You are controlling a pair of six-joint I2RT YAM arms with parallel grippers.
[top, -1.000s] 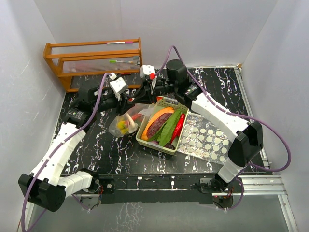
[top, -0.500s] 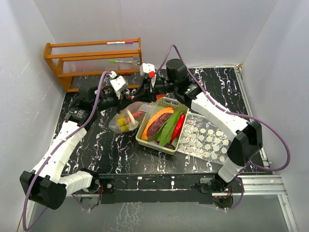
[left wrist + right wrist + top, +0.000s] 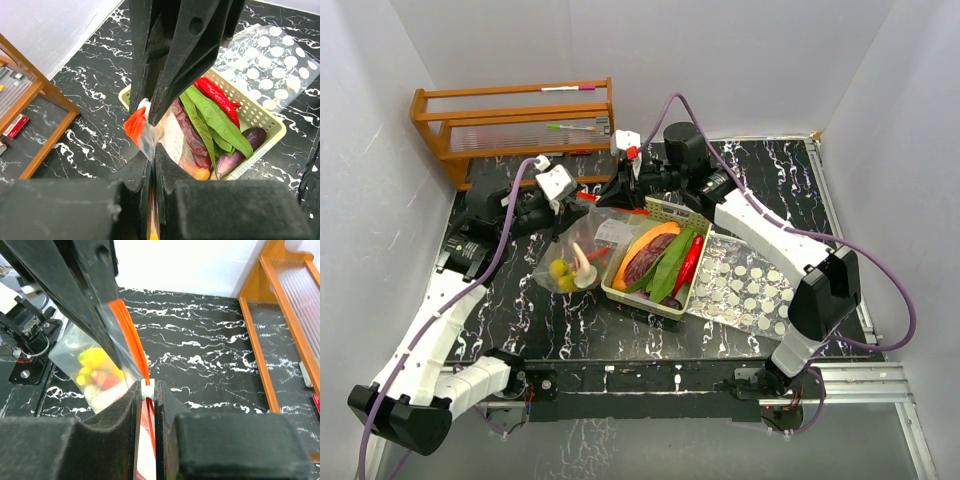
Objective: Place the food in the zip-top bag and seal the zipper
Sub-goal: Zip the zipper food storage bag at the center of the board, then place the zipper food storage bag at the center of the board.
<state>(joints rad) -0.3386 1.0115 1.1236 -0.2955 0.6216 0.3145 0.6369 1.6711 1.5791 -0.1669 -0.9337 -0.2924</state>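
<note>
Zip-top bag [image 3: 578, 262]: newly stretched taut; left gripper [image 3: 151, 152], shifted leftward, and right gripper [image 3: 146, 390] both pinch its zipper edge. Sealing likely starting.

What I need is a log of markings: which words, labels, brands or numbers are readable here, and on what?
No text is readable in any view.
zip-top bag: pale patch, any print too blurred to read.
wooden rack: pens and small items, marks too small to read.
dotted sheet: plain white dots, no writing.
</note>
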